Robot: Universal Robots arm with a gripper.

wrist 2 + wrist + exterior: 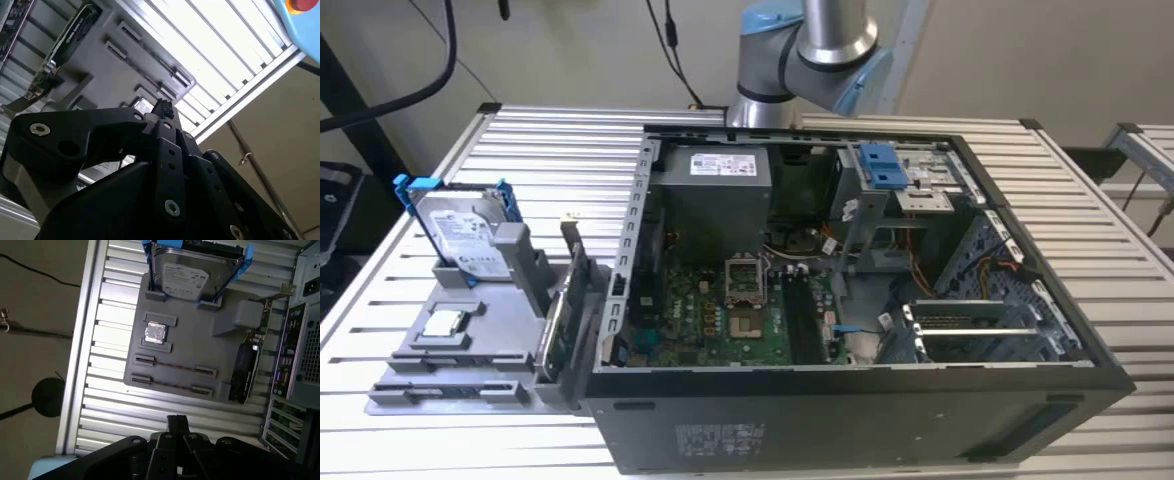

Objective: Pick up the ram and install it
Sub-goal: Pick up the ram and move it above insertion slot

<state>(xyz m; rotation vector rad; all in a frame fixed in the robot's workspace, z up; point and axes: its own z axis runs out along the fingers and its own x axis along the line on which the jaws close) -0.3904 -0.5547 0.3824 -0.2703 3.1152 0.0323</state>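
Gripper (176,421) fingers are pressed together with nothing between them. It hangs clear of the tray (200,340), off the tray side nearest the ram (175,368). Ram sits on edge in a tray slot, with a second stick (170,384) in the next slot. Chip (154,332) lies between ram and drive (192,272).

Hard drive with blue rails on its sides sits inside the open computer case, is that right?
No. The hard drive is outside the computer case, propped in the grey holder on the table beside it, as the exterior view shows. The blue rails are right.
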